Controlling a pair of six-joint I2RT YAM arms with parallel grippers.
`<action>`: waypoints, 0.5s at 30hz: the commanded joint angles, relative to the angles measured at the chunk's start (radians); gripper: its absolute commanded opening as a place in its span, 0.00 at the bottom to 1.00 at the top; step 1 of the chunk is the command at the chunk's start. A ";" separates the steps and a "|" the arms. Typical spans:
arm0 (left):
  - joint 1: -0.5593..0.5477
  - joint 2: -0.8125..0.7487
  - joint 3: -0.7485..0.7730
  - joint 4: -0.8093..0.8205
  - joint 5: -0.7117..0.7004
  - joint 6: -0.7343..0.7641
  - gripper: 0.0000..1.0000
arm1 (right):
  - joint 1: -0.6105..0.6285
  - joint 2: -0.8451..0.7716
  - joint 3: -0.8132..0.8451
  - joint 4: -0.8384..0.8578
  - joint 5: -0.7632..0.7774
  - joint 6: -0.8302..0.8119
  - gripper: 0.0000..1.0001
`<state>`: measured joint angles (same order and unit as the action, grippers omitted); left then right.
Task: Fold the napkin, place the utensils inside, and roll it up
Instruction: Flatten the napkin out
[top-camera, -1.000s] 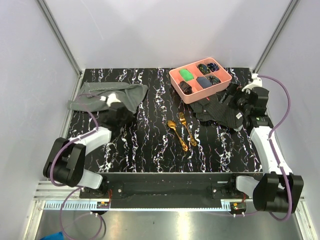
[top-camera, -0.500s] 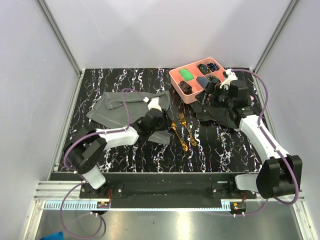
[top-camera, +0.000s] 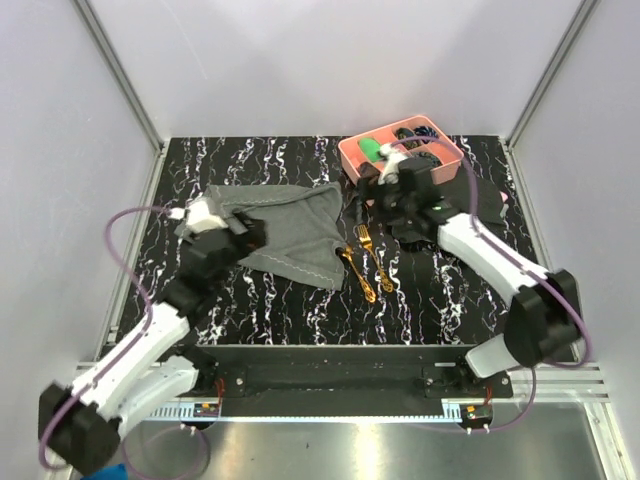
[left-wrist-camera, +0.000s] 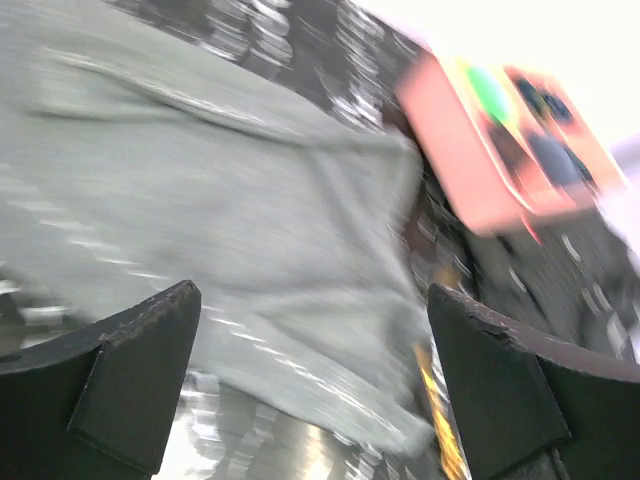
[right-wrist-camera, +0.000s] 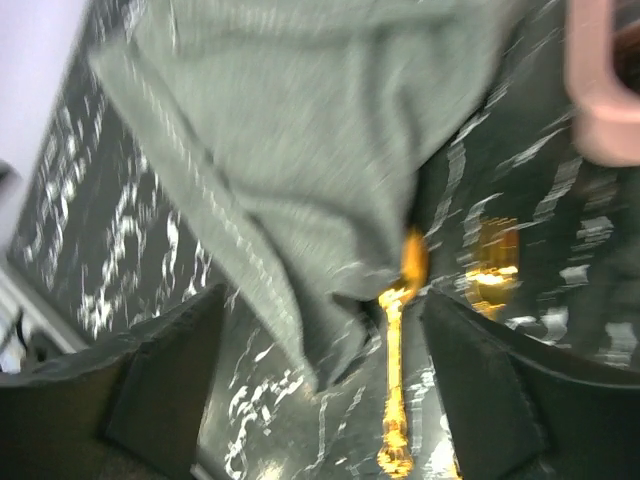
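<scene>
The grey napkin (top-camera: 285, 235) lies spread and rumpled left of centre; it fills the left wrist view (left-wrist-camera: 230, 210) and the top of the right wrist view (right-wrist-camera: 300, 140). Its right corner overlaps only the side of the bowl of the gold spoon (top-camera: 356, 270), whose handle (right-wrist-camera: 394, 400) points toward the near edge. The gold fork (top-camera: 376, 256) lies just right of the spoon, blurred in the right wrist view (right-wrist-camera: 492, 262). My left gripper (top-camera: 248, 232) hovers open over the napkin's left part, nothing between its fingers (left-wrist-camera: 130, 370). My right gripper (top-camera: 382, 192) hangs open above the napkin's right corner and the spoon.
A pink tray (top-camera: 350, 168) of small dark and green items stands at the back right, its corner showing in the right wrist view (right-wrist-camera: 600, 90). A black patterned cloth (top-camera: 455, 225) lies crumpled under the right arm, right of the fork.
The left gripper dragged the napkin toward the centre, let it go and drew back left, now open. The right arm swung in from the far right to above the napkin's right corner.
</scene>
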<state>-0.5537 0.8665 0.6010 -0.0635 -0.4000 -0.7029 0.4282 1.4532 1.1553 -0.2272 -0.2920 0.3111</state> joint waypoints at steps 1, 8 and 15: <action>0.194 -0.095 -0.081 -0.148 0.033 -0.009 0.99 | 0.119 0.131 0.050 -0.072 0.040 -0.012 0.83; 0.354 -0.006 -0.116 -0.067 0.242 -0.017 0.99 | 0.251 0.142 -0.015 -0.103 0.106 0.017 0.74; 0.455 0.065 -0.118 -0.002 0.355 -0.023 0.99 | 0.300 0.141 -0.091 -0.100 0.106 0.039 0.67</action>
<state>-0.1425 0.9085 0.4797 -0.1535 -0.1478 -0.7162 0.7078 1.6249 1.0943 -0.3309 -0.2192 0.3302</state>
